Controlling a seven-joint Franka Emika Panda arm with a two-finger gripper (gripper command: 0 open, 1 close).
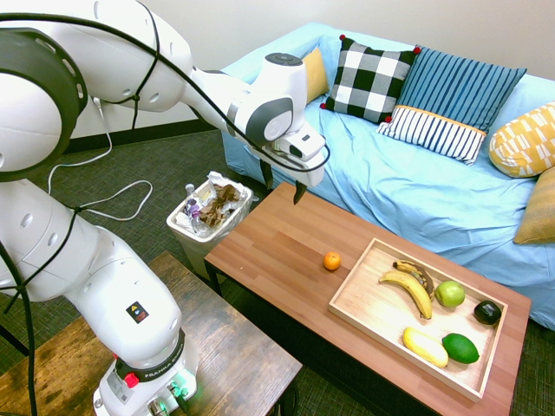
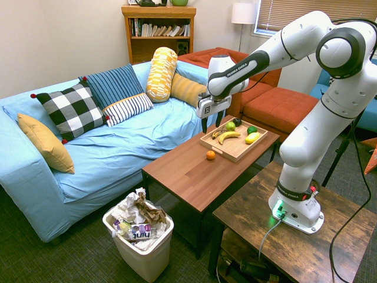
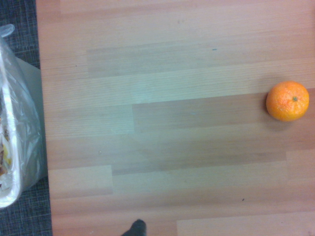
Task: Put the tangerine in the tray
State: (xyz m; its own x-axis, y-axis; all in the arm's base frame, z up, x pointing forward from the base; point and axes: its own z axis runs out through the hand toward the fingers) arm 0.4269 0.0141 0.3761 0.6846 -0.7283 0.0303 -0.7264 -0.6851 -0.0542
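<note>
- On the reddish-brown table (image 1: 277,251), the tangerine (image 1: 331,261) sits alone on bare wood, just outside the near rim of the tray (image 1: 364,314) and not touching it.
- Gripper (image 1: 284,184) hangs above the table end nearest the waste bin (image 1: 208,217), well apart from the fruit. Its two fingers stand apart with nothing between them.
- Step in hand, as judged: the approach. No grasp has been made and the fruit is not yet lifted.
- Wrist view confirms the tangerine (image 3: 288,101) lies off to one side of the camera's field, not centred beneath the tool; the stem dimple faces up.
- Next move calls for travelling along the table toward the tray until the open fingers straddle the fruit, then descending and closing gently; a round fruit may roll if nudged off centre.
- Tray contents: two bananas (image 1: 408,284), a green apple (image 1: 449,294), a dark avocado-like fruit (image 1: 487,313), a yellow oblong fruit (image 1: 425,346) and a lime (image 1: 460,347). The tray end nearest the tangerine is bare, so a landing spot is available.
- Obstructions: none between tool and fruit. The low tray rim must be cleared on the carry.
- Surroundings: a blue sofa (image 1: 416,182) with cushions runs behind the table; the waste bin (image 2: 138,233) stands on the floor at the table's end, clear of the work path.
</note>
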